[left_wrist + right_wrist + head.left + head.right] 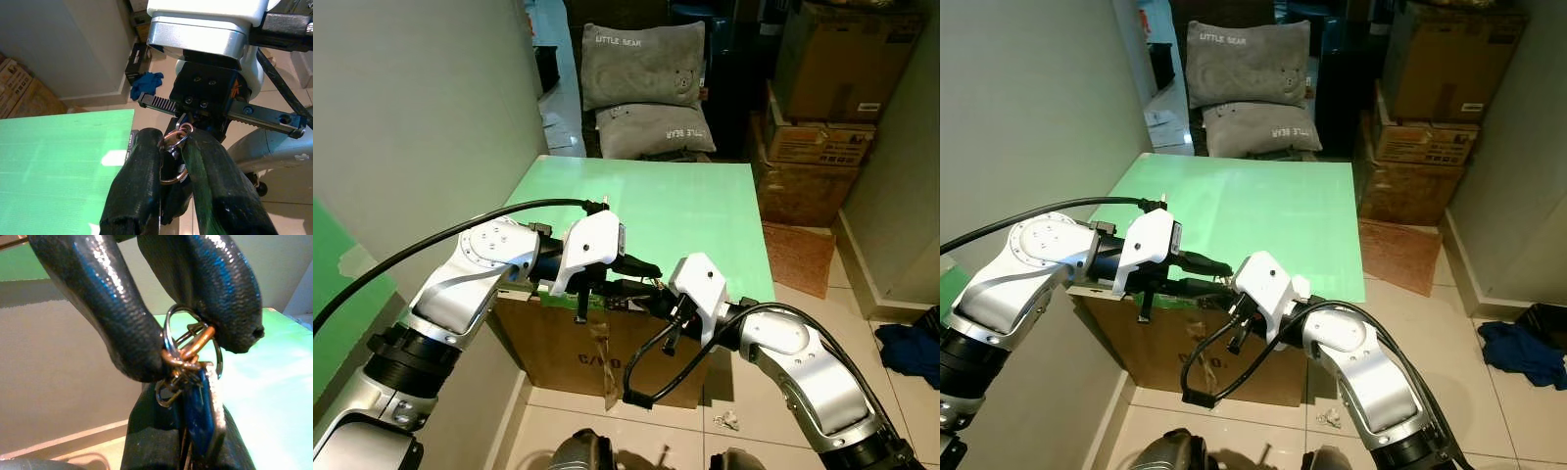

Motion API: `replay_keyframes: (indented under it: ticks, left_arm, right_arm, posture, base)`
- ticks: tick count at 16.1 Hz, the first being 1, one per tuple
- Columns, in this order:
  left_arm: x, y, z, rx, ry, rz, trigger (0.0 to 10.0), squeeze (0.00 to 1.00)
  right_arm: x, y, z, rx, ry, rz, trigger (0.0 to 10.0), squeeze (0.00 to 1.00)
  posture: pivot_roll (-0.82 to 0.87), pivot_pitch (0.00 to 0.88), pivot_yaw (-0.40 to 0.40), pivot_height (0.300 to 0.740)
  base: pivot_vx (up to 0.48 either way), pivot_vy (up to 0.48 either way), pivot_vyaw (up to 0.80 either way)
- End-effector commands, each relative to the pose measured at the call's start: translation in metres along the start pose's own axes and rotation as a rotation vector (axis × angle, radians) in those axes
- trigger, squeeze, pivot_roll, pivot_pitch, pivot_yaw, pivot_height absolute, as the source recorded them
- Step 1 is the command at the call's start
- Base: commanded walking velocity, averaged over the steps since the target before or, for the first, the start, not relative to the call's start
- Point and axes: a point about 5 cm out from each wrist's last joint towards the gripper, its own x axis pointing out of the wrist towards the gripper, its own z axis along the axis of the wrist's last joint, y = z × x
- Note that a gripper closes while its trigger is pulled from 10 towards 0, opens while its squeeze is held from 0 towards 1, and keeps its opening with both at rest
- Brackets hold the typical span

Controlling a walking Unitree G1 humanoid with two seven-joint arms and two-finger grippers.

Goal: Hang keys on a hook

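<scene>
Over worktop [695, 196] near edge, 6 o'clock: left claw [644, 275] and right claw [628, 296] tip to tip. Keys [195, 396] between them on ring [174, 142]. Left fingers [142, 181] pinched onto ring; right fingers [112, 318] closed around same bunch. Pillows [646, 64] at 12 o'clock.

Green tabletop [685, 201] lies open ahead; wall [411, 117] crowds the left side.

A green board [685, 211] tops a cardboard box [558, 357] by the pale wall — two grey cushions [646, 64] stacked beyond it, brown cartons [822, 88] to the right, a blue cloth [911, 351] crumpled on the tiles.
</scene>
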Motion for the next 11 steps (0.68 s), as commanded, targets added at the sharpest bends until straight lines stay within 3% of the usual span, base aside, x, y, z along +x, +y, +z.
replay_keyframes:
  ticks: [1, 8, 9, 10, 11]
  left_arm:
    - [-0.0033, 0.0035, 0.0019, 0.017, 0.017, 0.017, 0.0, 0.00]
    - [-0.0017, 0.0045, 0.0024, 0.037, 0.037, 0.037, 0.0, 0.00]
    - [-0.0018, 0.0058, 0.0025, 0.042, 0.039, 0.049, 2.8, 0.00]
    - [-0.0022, 0.0078, 0.0027, 0.038, 0.037, 0.069, 7.8, 0.00]
    - [-0.0031, 0.0112, 0.0035, 0.048, 0.035, 0.107, 10.0, 0.80]
  right_arm:
    - [0.0022, -0.0002, 0.0045, 0.007, -0.017, 0.014, 0.0, 0.00]
    - [0.0047, -0.0024, 0.0062, 0.016, -0.034, 0.006, 0.0, 0.00]
    - [0.0047, -0.0023, 0.0061, 0.018, -0.035, 0.005, 0.0, 0.00]
    - [0.0046, -0.0021, 0.0059, 0.019, -0.036, 0.005, 0.0, 0.00]
    - [0.0045, -0.0020, 0.0058, 0.021, -0.037, 0.004, 0.0, 0.00]
  posture:
    - [-0.09, 0.004, 0.097, 0.699]
    - [-0.09, 0.004, 0.094, 0.699]
    - [-0.09, 0.005, 0.094, 0.699]
    - [-0.09, 0.005, 0.094, 0.699]
    - [-0.09, 0.005, 0.094, 0.699]
  base:
    - [0.000, 0.000, 0.00]
    - [0.000, 0.000, 0.00]
    - [0.000, 0.000, 0.00]
    - [0.000, 0.000, 0.00]
    - [0.000, 0.000, 0.00]
